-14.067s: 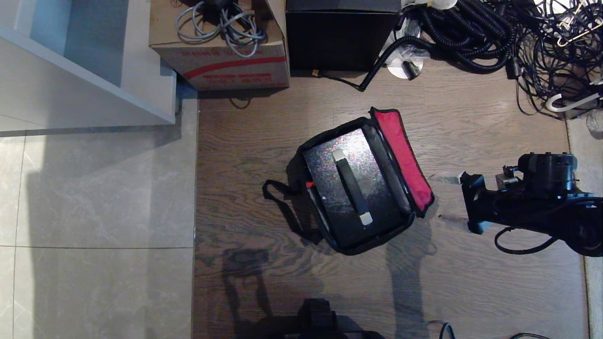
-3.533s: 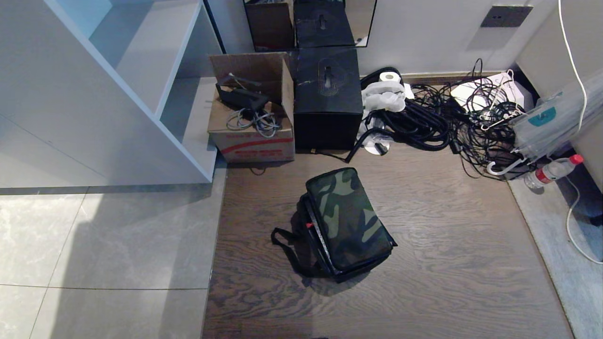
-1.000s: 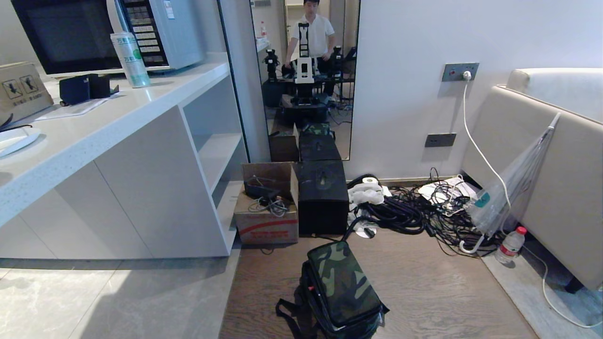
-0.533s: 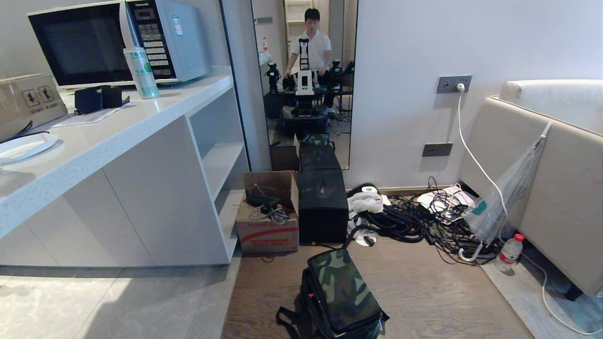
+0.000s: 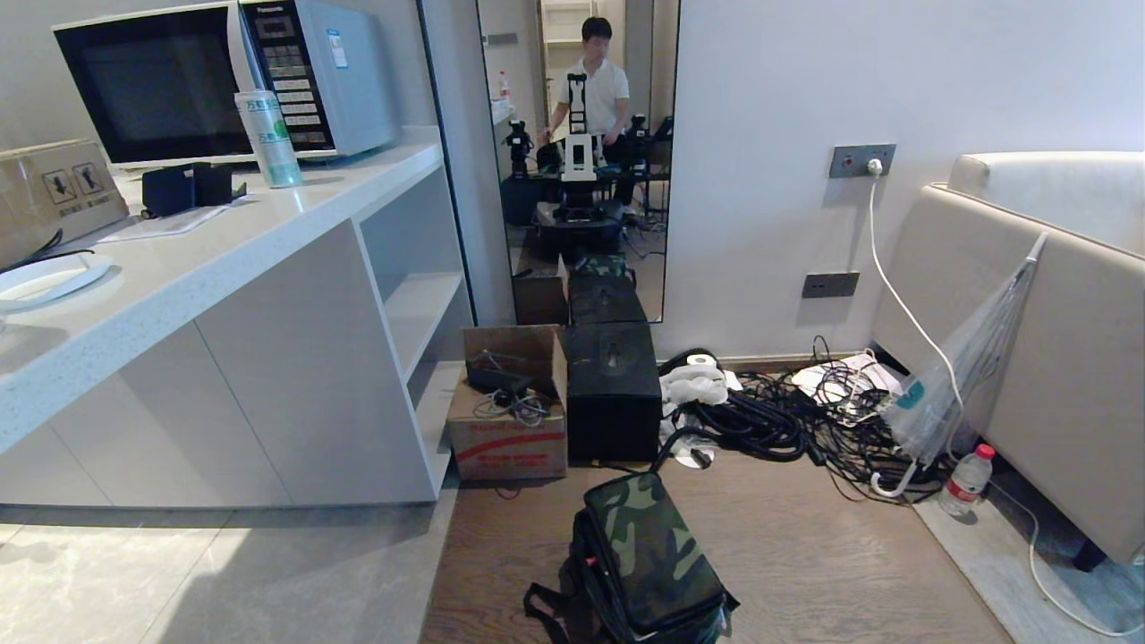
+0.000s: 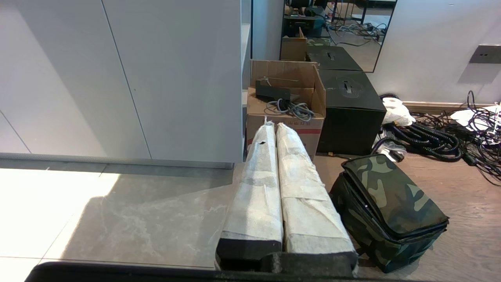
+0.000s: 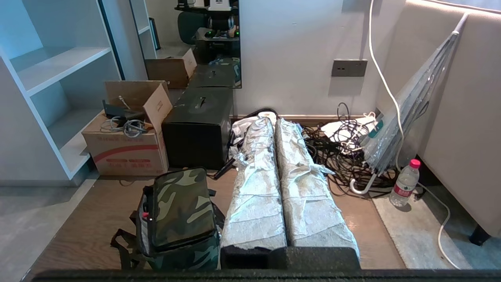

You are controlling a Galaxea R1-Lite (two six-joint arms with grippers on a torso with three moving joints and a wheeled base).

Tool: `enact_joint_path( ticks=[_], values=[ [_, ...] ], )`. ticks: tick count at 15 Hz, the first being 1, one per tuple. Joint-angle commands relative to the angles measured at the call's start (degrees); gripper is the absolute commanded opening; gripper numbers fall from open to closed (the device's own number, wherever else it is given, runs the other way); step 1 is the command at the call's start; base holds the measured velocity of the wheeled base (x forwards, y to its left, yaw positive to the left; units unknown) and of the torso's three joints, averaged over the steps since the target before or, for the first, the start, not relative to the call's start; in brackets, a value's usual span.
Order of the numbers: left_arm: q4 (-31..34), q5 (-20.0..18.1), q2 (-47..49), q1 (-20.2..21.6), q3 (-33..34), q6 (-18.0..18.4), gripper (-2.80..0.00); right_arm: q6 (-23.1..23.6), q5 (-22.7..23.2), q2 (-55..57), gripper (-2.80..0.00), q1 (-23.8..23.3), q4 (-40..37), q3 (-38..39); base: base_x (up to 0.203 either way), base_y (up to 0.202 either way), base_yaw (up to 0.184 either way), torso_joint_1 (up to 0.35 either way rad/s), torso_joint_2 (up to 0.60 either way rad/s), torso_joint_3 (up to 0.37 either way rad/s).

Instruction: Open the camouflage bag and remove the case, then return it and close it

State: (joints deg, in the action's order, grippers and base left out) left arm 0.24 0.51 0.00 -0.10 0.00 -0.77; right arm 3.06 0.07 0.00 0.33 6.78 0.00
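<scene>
Evidently both pairs of wrapped fingers were pressed together and held nothing: the left gripper and the right gripper hung above the floor, clear of everything. Between them, low in the head view, the camouflage bag stood on the wooden floor with its lid down, its black strap trailing to the robot's left. Behind it sat a cardboard box beside a taller black box, with tangled cables further right. The case was mostly hidden inside the bag.
</scene>
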Motion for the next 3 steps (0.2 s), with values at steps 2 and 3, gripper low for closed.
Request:
enact_joint_path(
  ticks=[2, 3],
  values=[
    [0.0, 0.0, 0.0, 0.0, 0.0, 0.0, -2.80, 0.2, 0.0, 0.1, -2.80, 0.0, 0.1, 2.3, 0.000, 0.000, 0.000, 0.000, 0.00, 0.000],
    [0.0, 0.0, 0.0, 0.0, 0.0, 0.0, -2.80, 0.1, 0.0, 0.1, -2.80, 0.0, 0.1, 2.3, 0.000, 0.000, 0.000, 0.000, 0.00, 0.000]
  ],
)
